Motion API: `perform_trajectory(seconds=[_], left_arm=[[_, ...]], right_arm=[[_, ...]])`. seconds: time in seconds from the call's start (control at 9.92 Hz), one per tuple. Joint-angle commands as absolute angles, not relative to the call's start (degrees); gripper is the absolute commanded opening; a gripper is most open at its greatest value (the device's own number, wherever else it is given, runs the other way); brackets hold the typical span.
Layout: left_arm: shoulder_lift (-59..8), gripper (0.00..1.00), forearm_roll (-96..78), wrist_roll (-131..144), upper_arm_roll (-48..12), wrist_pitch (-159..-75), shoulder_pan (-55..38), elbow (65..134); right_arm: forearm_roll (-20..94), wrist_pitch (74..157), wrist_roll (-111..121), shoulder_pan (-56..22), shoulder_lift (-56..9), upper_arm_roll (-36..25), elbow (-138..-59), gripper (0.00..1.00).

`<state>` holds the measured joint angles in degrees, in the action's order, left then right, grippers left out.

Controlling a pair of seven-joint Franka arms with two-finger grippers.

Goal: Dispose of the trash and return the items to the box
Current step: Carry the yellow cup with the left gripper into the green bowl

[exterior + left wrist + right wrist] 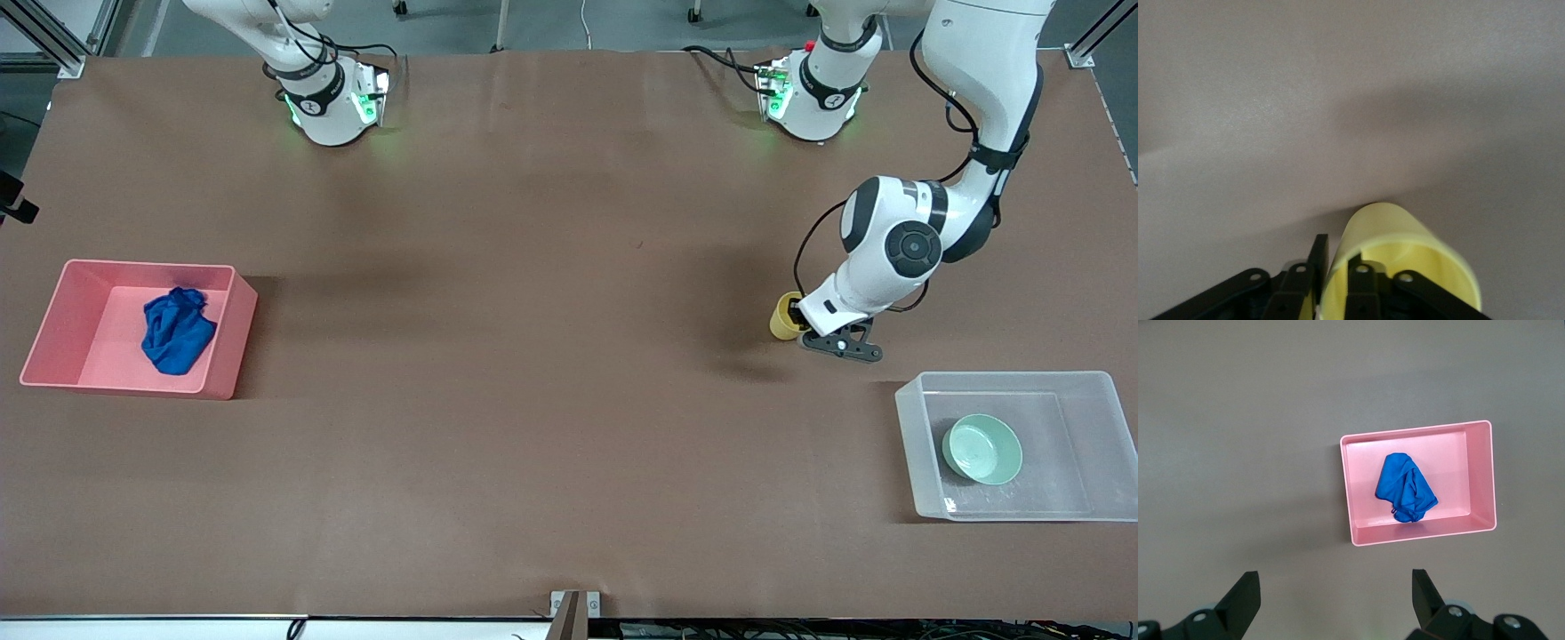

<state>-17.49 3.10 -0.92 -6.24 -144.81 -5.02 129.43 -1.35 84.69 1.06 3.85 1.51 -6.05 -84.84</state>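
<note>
The yellow cup [784, 317] stands on the table toward the left arm's end, farther from the front camera than the clear box [1005, 379]. My left gripper [797, 325] is closing on the cup's wall. In the left wrist view the left gripper [1336, 257] has one finger inside the yellow cup [1405, 230] and one outside. The mint-green bowl [981, 450] lies in the box. The blue rag [177, 331] lies in the pink bin [133, 267]. My right gripper [1335, 581] hangs open and high, over the bare table beside the pink bin [1418, 538] that holds the blue rag [1405, 487].
Both arm bases [333, 107] stand along the table's edge farthest from the front camera. Brown table surface [533, 356] stretches between the pink bin and the clear box.
</note>
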Motion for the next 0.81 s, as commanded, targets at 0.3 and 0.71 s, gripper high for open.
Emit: perform_trajectory(seconds=[0.3, 0.71], left_arm=[[-14.4, 0.0, 2.9, -1.6, -3.1, -136.6, -5.3, 120.6], [-26.3, 0.0, -0.2, -13.9, 7.2, -125.2, -5.6, 94.8]], right_arm=[[-0.6, 84.7, 0.2, 4.5, 2.4, -5.5, -85.6, 1.0], [-0.6, 84.6, 0.2, 4.5, 2.4, -5.5, -85.6, 1.0]])
